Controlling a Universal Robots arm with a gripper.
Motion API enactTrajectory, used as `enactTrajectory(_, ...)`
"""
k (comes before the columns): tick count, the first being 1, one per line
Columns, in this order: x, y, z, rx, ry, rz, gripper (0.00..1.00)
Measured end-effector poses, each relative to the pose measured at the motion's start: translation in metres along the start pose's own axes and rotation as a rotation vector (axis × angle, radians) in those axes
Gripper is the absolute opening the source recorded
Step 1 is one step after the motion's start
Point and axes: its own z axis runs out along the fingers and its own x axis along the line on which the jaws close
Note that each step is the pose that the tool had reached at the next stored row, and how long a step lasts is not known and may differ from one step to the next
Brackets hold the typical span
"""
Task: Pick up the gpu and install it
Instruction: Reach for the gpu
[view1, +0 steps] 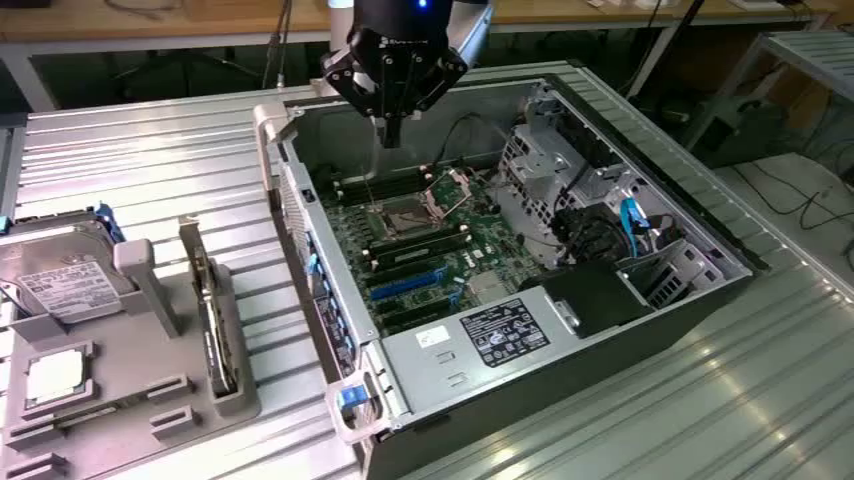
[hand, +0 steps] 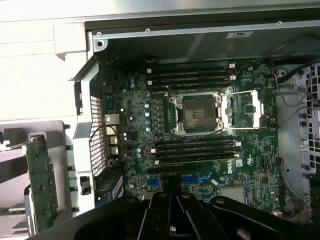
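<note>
Hovering over the case (view1: 574, 385), your gripper (view1: 390, 138) is clenched on nothing (the gpu (view1: 207, 310) stands on edge in a rack (view1: 134, 395) alongside).

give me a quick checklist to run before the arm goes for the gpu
1. Gripper empty: ok, it holds nothing and hangs over the open case.
2. Jaws ready for a grasp: not ok, they are shut.
3. gpu in place: ok, it stands on edge in the grey holder at the exterior view's left, apart from the gripper.
4. Blue slots on the motherboard free: ok, no card is seated in them.
5. gpu loose enough in the holder to lift out: cannot tell.
</note>
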Motion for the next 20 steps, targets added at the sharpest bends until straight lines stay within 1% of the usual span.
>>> enactTrajectory(5, 0.000, 0.0000, 0.0000, 0.0000, 0.0000, 0.000, 0.11)
enactTrajectory(9, 0.002, -0.0002, 0.0000, -0.0001, -0.0001, 0.000, 0.11)
enactTrajectory(16, 0.007, -0.0005, -0.0002, 0.0000, 0.0000, 0.000, 0.11)
enactTrajectory(20, 0.013, -0.0009, -0.0003, 0.0000, 0.0000, 0.000, 0.11)
